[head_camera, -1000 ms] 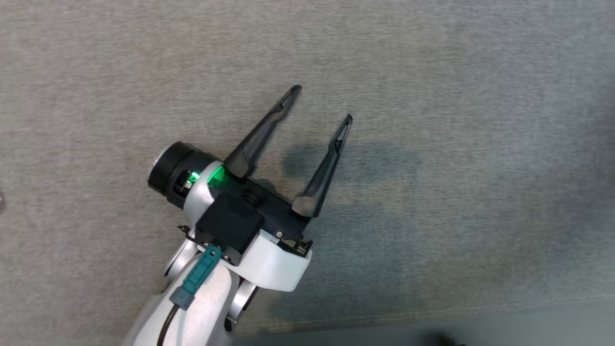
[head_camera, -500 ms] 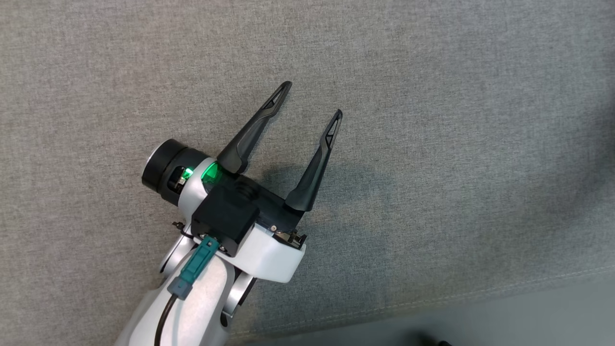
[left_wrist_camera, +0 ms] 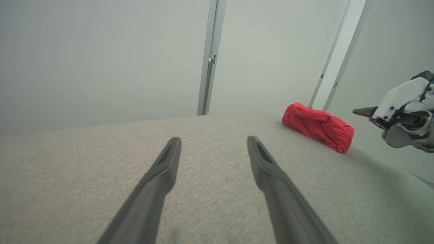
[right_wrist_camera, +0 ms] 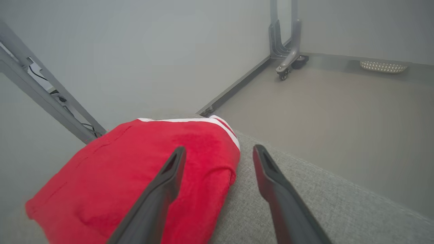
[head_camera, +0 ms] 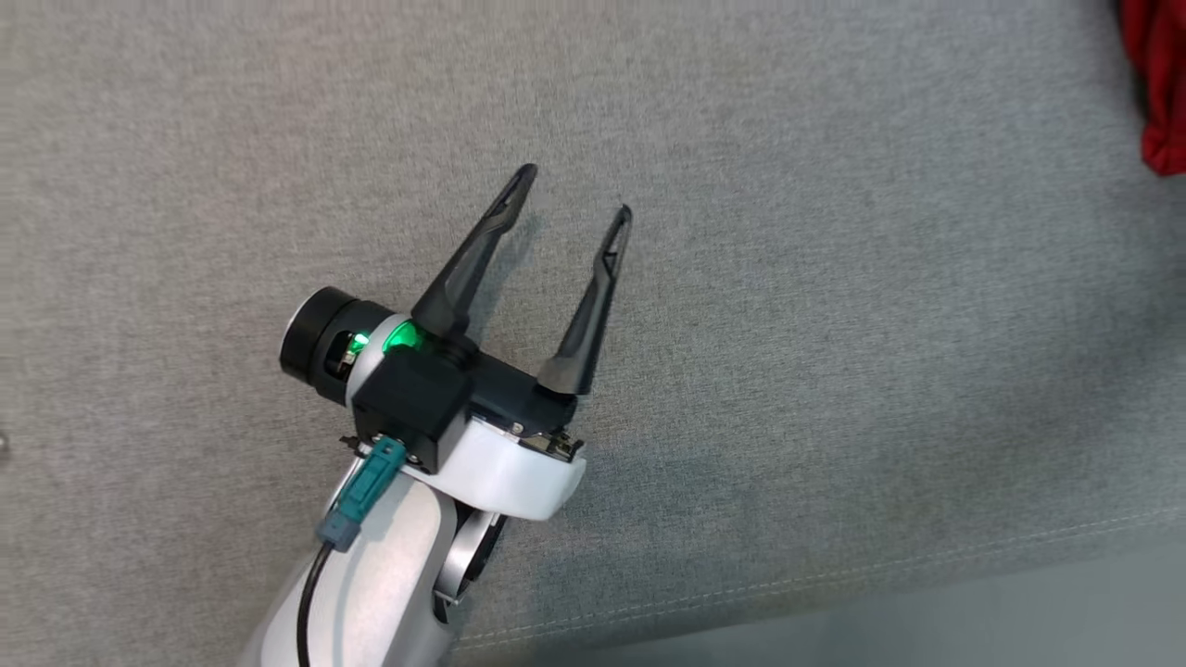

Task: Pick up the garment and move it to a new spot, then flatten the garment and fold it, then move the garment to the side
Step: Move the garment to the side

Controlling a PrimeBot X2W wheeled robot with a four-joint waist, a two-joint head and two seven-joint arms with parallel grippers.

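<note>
**Grey worktop (head_camera: 834,371): garment (right_wrist_camera: 101,169) lying at the right edge, both jaws empty**

Grey cloth covered the worktop, with pale walls and a bare floor beyond it. Over the last second the head view hardly turned, but a red strip of the garment came into its upper right corner. That was the cloth moving, not the camera turning. The left gripper (head_camera: 575,193) rose a little. It hovered over bare cloth, well apart from the garment, jaws spread wide and holding nothing. The right gripper (right_wrist_camera: 218,148) sat just beside the garment's white-striped end, jaws also parted, with no fabric between them. The garment lay as a compact red bundle near the worktop's right edge. That read as a release: folding looked done, and the move to the side looked finished or nearly so, leaving the arms only to back away.
</note>
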